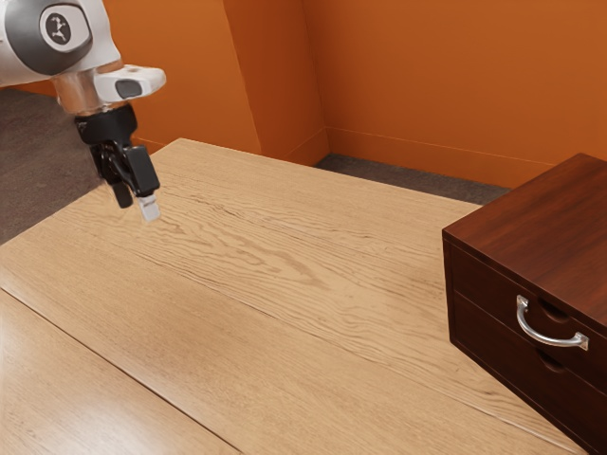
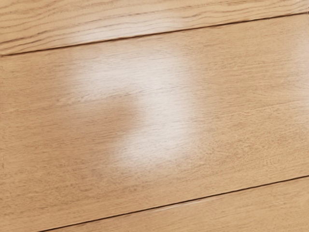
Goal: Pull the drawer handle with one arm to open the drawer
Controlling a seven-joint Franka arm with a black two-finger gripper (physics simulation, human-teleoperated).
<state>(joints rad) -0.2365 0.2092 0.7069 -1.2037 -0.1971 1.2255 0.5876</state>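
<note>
A dark brown wooden cabinet (image 1: 536, 237) stands on the table at the exterior view's right edge. Its front has two drawers, one above the other, and both sit flush with the front. A curved silver handle (image 1: 548, 329) is fixed to the upper drawer (image 1: 493, 294). My black gripper (image 1: 136, 203) hangs above the table's far left part, a long way from the cabinet. Its fingers point down and stand slightly apart with nothing between them. One fingertip (image 1: 150, 210) is white. Under my hand the wrist view has bare wooden planks (image 2: 154, 121) with a pale glare.
The light wooden table (image 1: 285, 303) stretches between my gripper and the cabinet with nothing on it. Orange walls (image 1: 427, 66) close the back, and grey floor (image 1: 38, 161) lies beyond the table's far left edge.
</note>
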